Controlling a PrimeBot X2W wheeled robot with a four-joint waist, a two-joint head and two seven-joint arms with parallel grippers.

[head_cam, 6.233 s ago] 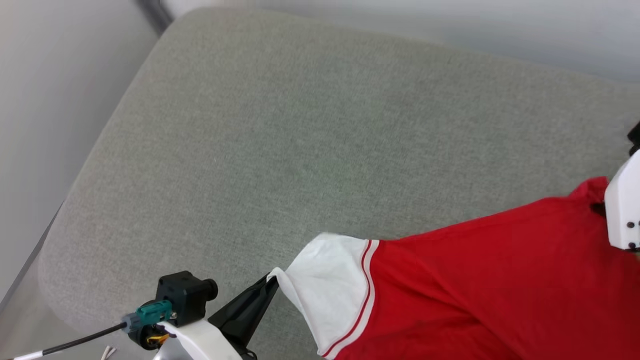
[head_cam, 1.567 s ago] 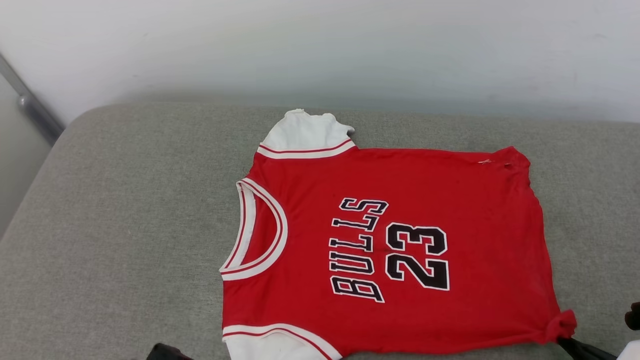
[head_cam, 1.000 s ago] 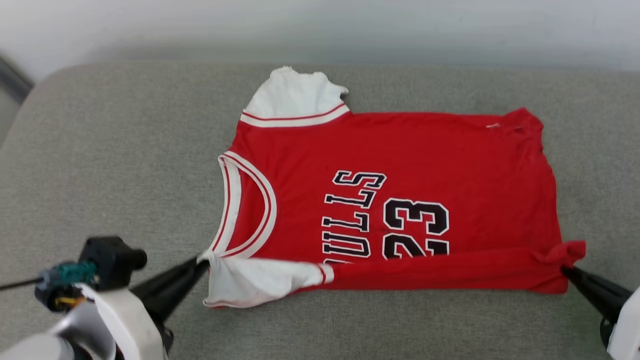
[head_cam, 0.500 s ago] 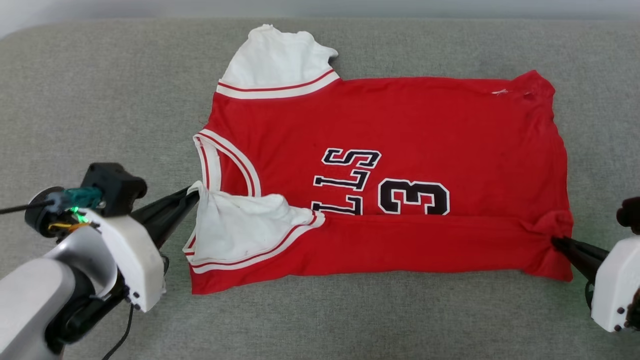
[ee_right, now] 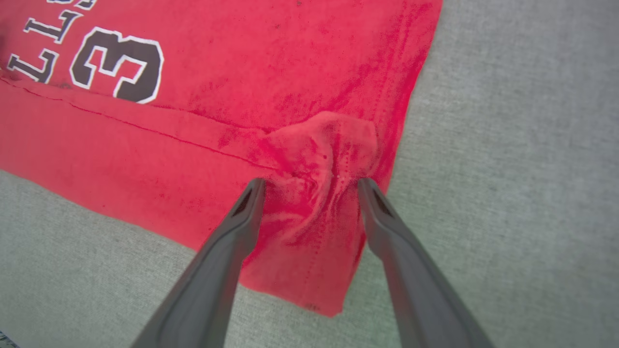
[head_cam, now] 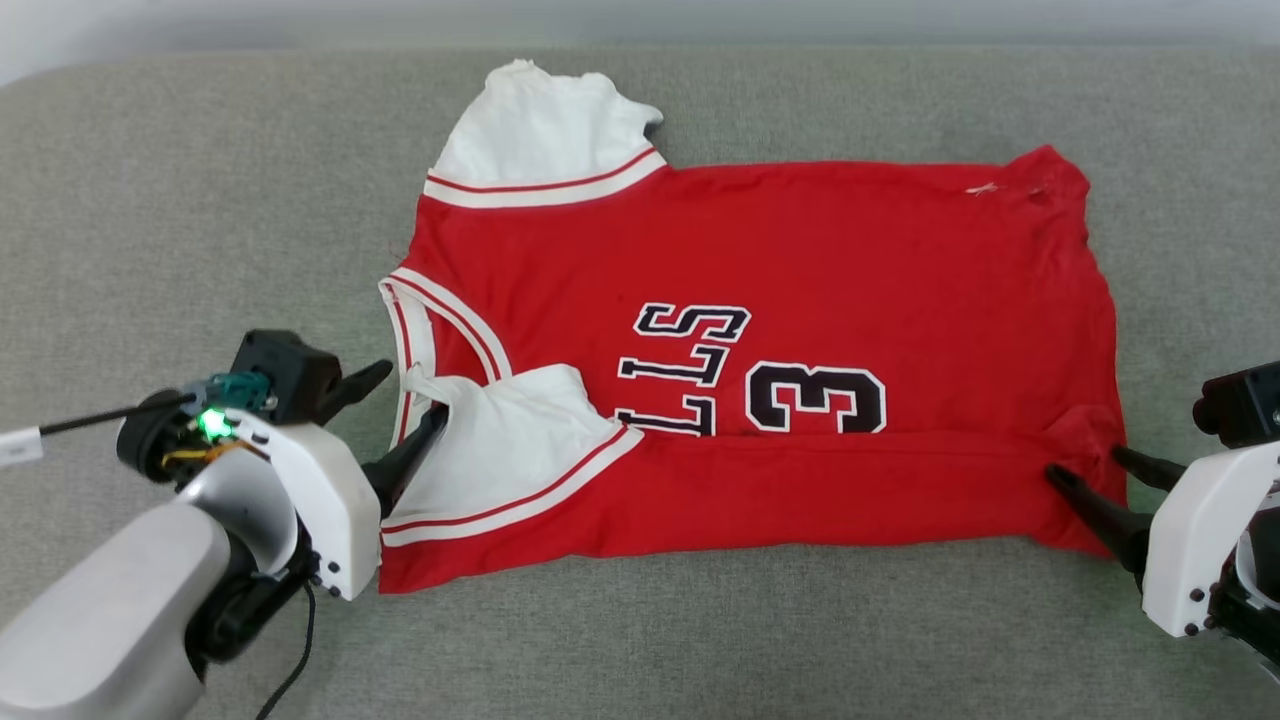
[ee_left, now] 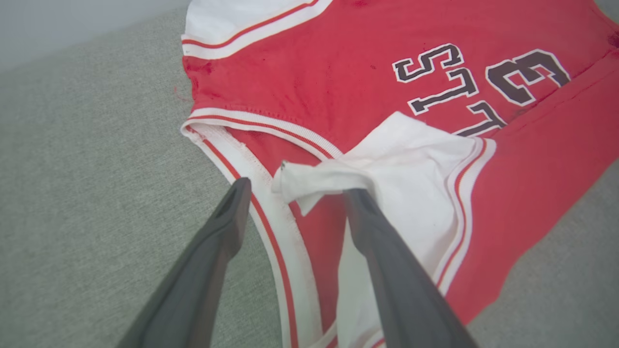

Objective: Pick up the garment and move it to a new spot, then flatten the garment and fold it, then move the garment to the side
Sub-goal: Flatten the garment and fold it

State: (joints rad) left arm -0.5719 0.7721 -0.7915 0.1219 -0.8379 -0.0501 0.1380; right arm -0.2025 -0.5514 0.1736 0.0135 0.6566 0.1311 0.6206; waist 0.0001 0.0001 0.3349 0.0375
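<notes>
- your garment lies flat on the grey cushion, near edge and white sleeve folded over the lettering.
- half a second ago both hands pinched that edge; now your left hand and right hand stand wide, holding nothing.
- first fold looks set.

grey fabric cushion, pale wall behind.

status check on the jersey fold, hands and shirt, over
Left hand open, straddling the white sleeve tip. Right hand open, astride the bunched hem corner. Garment flat on the grey cushion, near edge folded over. Nothing lying on it.
</notes>
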